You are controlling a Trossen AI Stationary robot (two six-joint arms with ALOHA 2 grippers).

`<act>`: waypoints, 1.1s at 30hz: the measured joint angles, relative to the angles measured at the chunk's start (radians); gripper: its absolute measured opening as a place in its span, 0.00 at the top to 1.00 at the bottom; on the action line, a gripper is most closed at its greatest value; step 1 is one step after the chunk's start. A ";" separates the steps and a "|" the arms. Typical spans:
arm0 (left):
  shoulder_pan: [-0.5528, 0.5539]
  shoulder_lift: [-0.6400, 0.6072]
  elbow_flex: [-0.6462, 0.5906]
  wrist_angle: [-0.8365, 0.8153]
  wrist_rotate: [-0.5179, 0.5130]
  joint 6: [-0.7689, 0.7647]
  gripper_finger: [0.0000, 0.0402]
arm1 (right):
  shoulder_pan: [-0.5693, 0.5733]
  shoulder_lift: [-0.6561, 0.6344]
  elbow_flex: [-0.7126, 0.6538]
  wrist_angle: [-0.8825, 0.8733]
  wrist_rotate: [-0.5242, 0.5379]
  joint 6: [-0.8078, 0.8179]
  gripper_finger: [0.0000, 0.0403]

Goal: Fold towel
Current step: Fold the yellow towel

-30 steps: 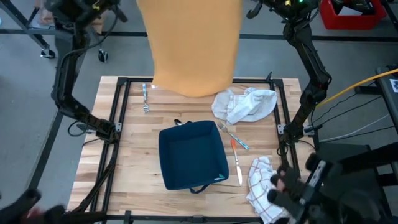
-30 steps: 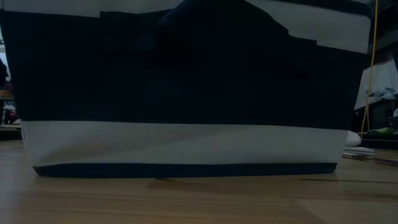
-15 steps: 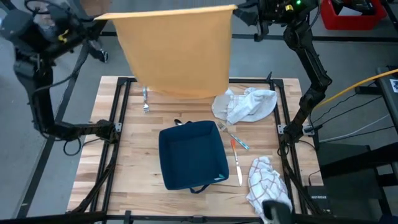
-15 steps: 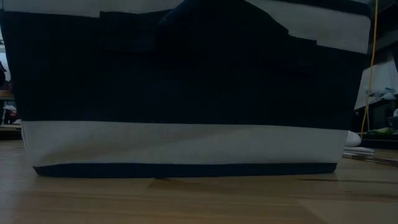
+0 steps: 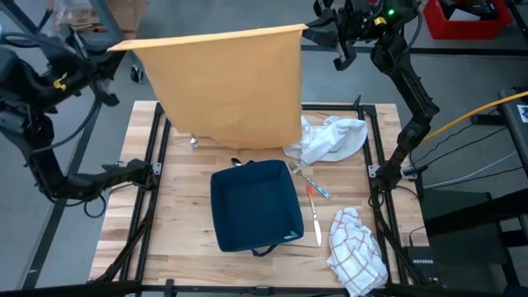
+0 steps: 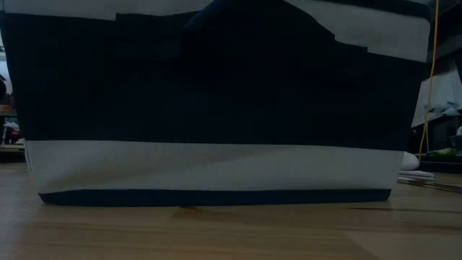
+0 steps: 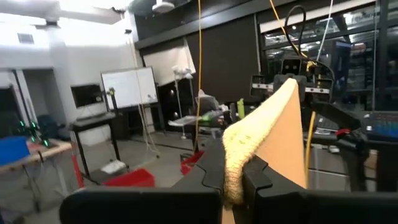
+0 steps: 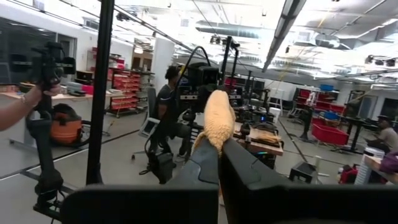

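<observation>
Since a second ago I have brought the tan towel (image 5: 227, 87) nearer the bin; it was a broad hanging sheet then, and now it still hangs as a broad sheet, its top edge stretched between my two hands above the bench's (image 5: 177, 223) far side. My left hand (image 5: 111, 47) pinches the towel's left top corner, fingers clamped tight on the cloth. My right hand (image 5: 312, 27) is closed on the right top corner. Its lower edge hangs just behind the dark blue bin (image 5: 254, 206). Beside the bin lie a crumpled white cloth (image 5: 326, 139), a checked cloth (image 5: 355, 247) and some cutlery (image 5: 313, 194). From the low view I see only the bin's wall.
</observation>
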State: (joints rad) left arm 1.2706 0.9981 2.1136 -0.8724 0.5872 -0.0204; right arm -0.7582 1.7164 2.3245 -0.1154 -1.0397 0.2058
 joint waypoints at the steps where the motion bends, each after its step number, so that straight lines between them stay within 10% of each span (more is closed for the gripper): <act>1: 0.000 -0.003 0.000 -0.014 0.005 -0.012 1.00 | 0.000 0.000 0.000 -0.001 0.000 0.000 1.00; 13: -0.001 -0.006 0.000 -0.051 0.110 -0.110 1.00 | 0.014 -0.005 0.000 0.002 -0.082 0.085 1.00; 33: -0.001 0.186 0.000 -0.416 -0.178 -0.026 1.00 | 0.003 0.000 0.000 -0.525 0.225 -0.082 1.00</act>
State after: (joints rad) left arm 1.2694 1.1845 2.1132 -1.2889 0.4094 -0.0464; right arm -0.7548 1.7161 2.3241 -0.6407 -0.8149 0.1242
